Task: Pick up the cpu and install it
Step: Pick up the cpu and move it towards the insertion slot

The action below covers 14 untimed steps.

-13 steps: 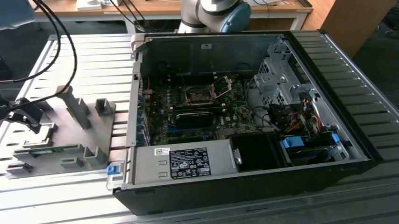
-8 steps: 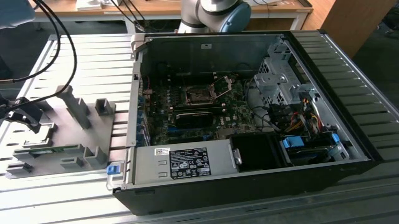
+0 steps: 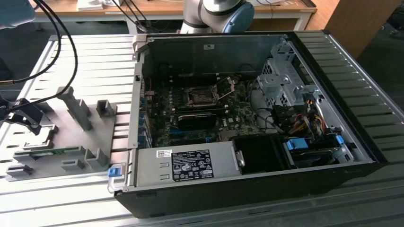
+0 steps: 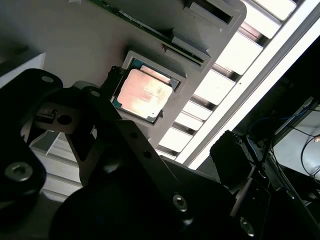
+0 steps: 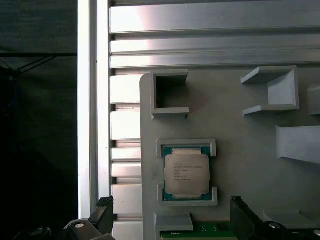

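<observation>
The cpu (image 5: 186, 173) is a small square chip with a silvery top. It lies flat in a framed pocket of the grey holder plate (image 5: 240, 130); the second wrist view shows the cpu (image 4: 145, 92) in the same pocket. My gripper (image 5: 172, 222) hovers above the plate, open, with one dark fingertip (image 5: 102, 217) off the plate's edge and the other (image 5: 245, 215) over the plate. Nothing is between them, and they do not touch the chip. In the exterior view the gripper (image 3: 22, 118) hangs over the holder plate (image 3: 69, 142) at the far left.
An open computer case (image 3: 252, 118) lies at the exterior view's right of the plate, with the motherboard's square socket (image 3: 202, 97) inside. A green memory stick (image 5: 200, 231) lies in the plate beside the cpu pocket. Grey posts (image 3: 75, 106) rise from the plate. Cables (image 3: 60, 42) hang at the upper left.
</observation>
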### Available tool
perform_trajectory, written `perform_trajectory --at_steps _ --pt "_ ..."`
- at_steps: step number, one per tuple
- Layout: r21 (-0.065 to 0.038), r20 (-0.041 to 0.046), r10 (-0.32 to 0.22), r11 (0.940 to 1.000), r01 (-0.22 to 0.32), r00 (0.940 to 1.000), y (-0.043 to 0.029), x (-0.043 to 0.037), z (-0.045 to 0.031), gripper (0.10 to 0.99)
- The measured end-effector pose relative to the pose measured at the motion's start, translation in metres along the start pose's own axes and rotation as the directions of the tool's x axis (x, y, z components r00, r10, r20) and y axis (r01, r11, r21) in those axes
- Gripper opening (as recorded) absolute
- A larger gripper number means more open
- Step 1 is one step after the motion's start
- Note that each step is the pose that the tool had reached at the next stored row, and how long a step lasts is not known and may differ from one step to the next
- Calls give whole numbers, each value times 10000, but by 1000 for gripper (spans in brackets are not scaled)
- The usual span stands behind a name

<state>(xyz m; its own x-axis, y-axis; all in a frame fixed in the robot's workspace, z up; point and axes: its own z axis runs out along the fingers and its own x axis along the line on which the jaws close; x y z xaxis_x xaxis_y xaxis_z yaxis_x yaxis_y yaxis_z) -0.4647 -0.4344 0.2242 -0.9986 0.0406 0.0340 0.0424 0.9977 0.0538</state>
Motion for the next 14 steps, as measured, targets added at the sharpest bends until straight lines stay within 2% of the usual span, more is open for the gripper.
perform_trajectory --at_steps 5,9,14 --pt "0 0 -4 10000 4 10000 0 0 0 988" --pt "13 -21 -366 9993 366 9993 2 -1 2 988" --pt "13 -21 -371 9993 371 9993 2 0 3 988"
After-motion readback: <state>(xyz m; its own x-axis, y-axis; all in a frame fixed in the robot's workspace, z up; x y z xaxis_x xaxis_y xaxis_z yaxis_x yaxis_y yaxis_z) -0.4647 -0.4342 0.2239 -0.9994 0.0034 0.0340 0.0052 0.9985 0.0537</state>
